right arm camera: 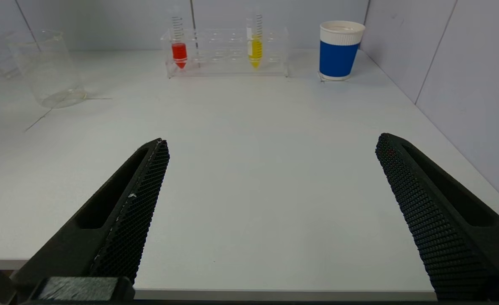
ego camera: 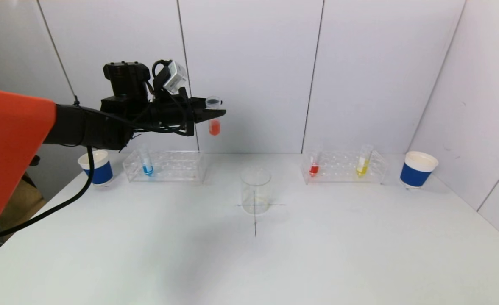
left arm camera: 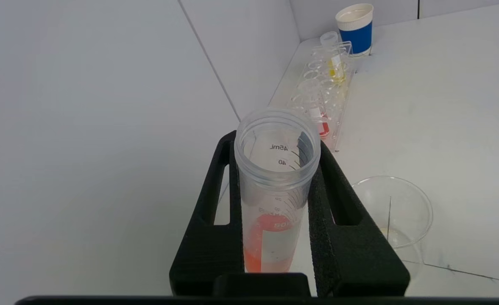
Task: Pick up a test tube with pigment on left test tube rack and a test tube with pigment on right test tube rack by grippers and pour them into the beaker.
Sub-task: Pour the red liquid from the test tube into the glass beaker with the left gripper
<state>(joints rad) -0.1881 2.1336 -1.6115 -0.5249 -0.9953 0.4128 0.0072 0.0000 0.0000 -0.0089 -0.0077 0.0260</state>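
Test tube with orange-red pigment sits tight between the two black fingers of the left gripper. The gripper is squeezed shut on it, high in the air, above the table and a bit left of the beaker. The tube stands upright with its open top up and the colour at the bottom.

The left wrist view looks down into the tube's open mouth and shows the number marks on its side, which the head view does not. It also shows the beaker below and to the right of the tube.

The left arm reaches out flat from the left, and its gripper points to the right.

Under the arm, at the far left, stands the left test tube rack with a blue tube in it. A blue and white paper cup stands just left of that rack.

The right gripper does not show in the head view. Only the right wrist view shows it: its fingers are spread wide with nothing between them, well above the near right part of the table.

Far from it stands the right test tube rack, holding a red tube and a yellow tube. A second paper cup stands just right of that rack.
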